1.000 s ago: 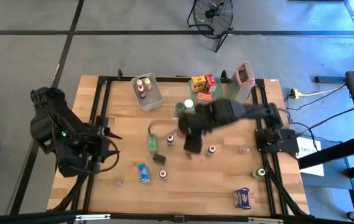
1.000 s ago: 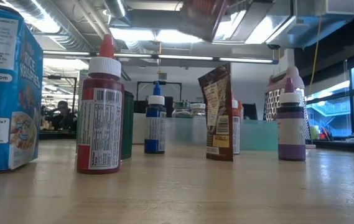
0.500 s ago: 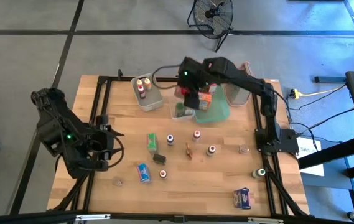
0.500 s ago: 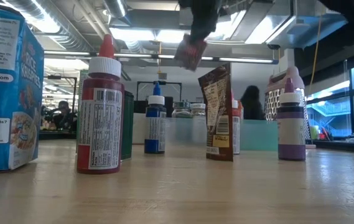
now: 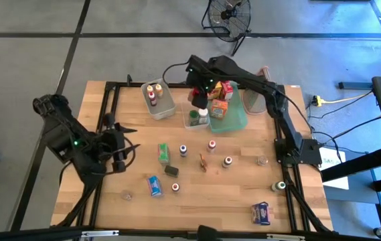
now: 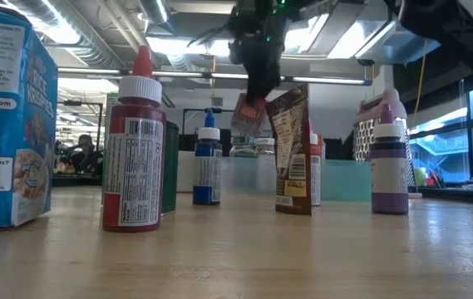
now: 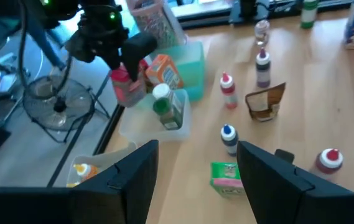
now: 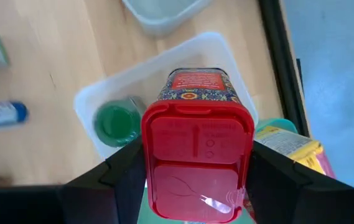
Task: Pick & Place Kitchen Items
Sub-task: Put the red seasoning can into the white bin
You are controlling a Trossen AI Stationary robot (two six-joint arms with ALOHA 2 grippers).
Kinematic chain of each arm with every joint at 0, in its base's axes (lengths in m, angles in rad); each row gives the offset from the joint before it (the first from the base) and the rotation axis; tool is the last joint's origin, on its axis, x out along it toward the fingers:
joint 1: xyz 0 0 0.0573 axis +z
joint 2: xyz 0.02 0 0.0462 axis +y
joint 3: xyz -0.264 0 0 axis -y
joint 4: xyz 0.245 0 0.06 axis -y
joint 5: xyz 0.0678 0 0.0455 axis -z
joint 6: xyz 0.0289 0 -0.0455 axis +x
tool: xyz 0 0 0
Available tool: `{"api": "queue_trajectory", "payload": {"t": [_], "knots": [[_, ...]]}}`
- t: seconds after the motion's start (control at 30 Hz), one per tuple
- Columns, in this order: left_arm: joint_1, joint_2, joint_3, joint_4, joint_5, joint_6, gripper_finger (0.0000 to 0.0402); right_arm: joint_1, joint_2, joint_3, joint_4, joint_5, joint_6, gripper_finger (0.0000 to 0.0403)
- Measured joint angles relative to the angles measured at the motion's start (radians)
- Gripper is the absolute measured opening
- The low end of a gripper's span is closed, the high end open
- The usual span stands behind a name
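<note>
Clear bin (image 8: 239,56) at the table's (image 5: 230,194) far side, green-capped bottle (image 8: 116,122) standing inside, teal tray (image 5: 238,120) beside. Right gripper (image 5: 200,99) suspended above that bin, clamped on a red-lidded tin (image 8: 196,152); long axis along the fingers, lid toward the wrist, base pointing down at the bin. Left gripper (image 5: 124,142) over the table's left part, fingers (image 7: 133,180) apart, holding nothing.

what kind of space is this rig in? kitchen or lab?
Likely a lab or industrial workshop, not a kitchen: grey concrete floor with a standing fan, exposed ducts and strip lights overhead, and a wooden table in a black metal frame.
</note>
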Motion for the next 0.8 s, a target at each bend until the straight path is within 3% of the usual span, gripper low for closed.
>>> {"api": "queue_trajectory", "payload": {"t": [0.37,0.8], "knots": [[0.143,0.0,0.0,0.003,0.045,0.081,0.0212,-0.049,0.071,0.0,-0.019,-0.023,-0.184,0.0221],[0.282,-0.02,-0.002,0.068,0.264,0.383,0.0212,-0.091,0.114,0.0,0.016,-0.024,-0.296,0.0221]]}}
